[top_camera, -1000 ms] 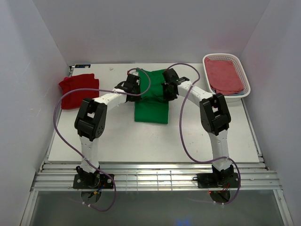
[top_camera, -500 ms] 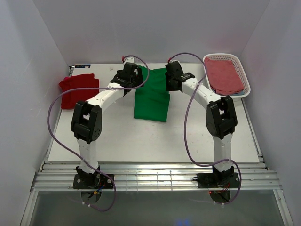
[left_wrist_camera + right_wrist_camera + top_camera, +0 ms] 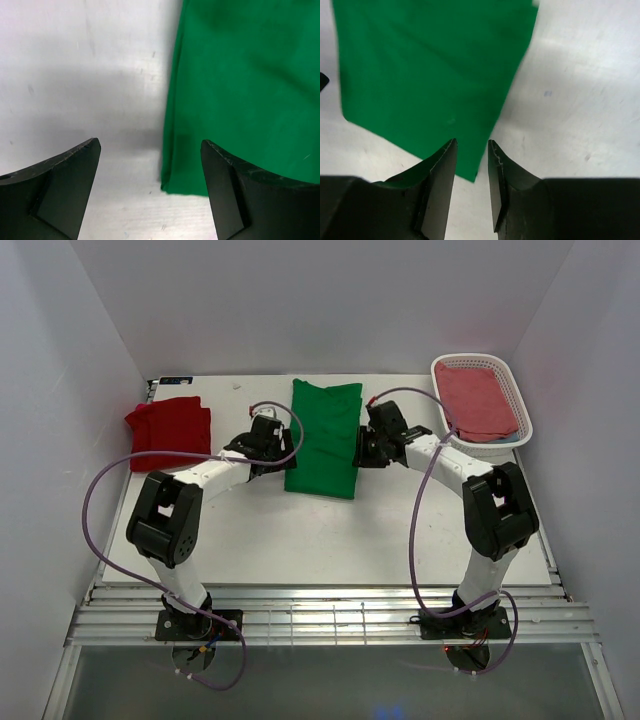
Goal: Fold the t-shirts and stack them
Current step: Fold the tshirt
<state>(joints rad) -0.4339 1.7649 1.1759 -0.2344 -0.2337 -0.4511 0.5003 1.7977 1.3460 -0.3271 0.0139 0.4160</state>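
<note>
The matte black left fingers (image 3: 65, 185) stand wide apart and the right fingers (image 3: 437, 190) narrowly parted, both empty. They flank the green t-shirt (image 3: 322, 440), a flat folded oblong of soft cloth mid-tabletop (image 3: 300, 530). Farther back, the red t-shirt (image 3: 170, 430) lies folded at the left, and a white latticed basket (image 3: 490, 448) at the right holds pinkish cloth (image 3: 478, 398).

- Folded t-shirt (image 3: 323, 440): mid-table (image 3: 300, 530), between left gripper (image 3: 150, 144) and right gripper (image 3: 472, 145).
- Second t-shirt (image 3: 168, 430): far left.
- Basket (image 3: 492, 444): far right, holding a cloth (image 3: 478, 400).
</note>
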